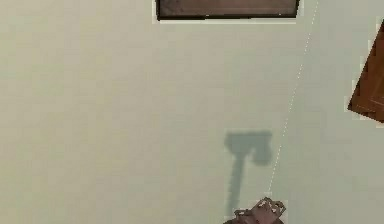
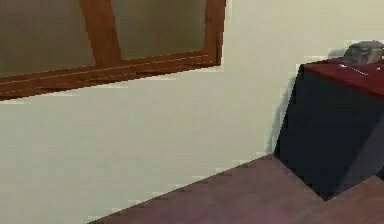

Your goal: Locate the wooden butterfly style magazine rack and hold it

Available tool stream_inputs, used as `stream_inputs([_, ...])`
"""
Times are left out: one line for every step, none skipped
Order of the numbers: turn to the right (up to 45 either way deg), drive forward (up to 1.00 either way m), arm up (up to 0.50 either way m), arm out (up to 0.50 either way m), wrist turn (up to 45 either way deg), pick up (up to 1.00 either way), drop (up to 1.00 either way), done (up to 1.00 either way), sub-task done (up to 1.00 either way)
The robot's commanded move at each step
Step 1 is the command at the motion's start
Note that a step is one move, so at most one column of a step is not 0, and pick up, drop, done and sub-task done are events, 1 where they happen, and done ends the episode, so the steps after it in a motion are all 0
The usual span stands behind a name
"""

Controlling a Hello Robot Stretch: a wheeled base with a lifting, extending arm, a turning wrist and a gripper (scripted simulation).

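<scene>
A small brown wooden-looking thing (image 1: 262, 212) pokes up from the forward view's bottom edge, right of the middle, in front of a pale wall. Its top spreads into two uneven tips. It is too small and too cut off to name surely.
A dark framed panel (image 1: 227, 9) hangs on the pale wall at the forward view's top. A brown wooden piece (image 1: 370, 88) juts in at its right edge. The arm side view has a wood-framed window (image 2: 105, 45), a dark cabinet (image 2: 330, 135) with a red top and a grey lump (image 2: 362, 52) on it, and brown floor (image 2: 230, 195).
</scene>
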Motion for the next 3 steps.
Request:
stream_inputs([0.0, 0.4, 0.0, 0.0, 0.0, 0.0, 0.0, 0.0, 0.0])
stream_inputs([-42.0, 0.0, 0.0, 0.0, 0.0, 0.0, 0.0, 0.0, 0.0])
stream_inputs([0.0, 0.0, 0.28, 0.0, 0.0, 0.0, 0.0, 0.0, 0.0])
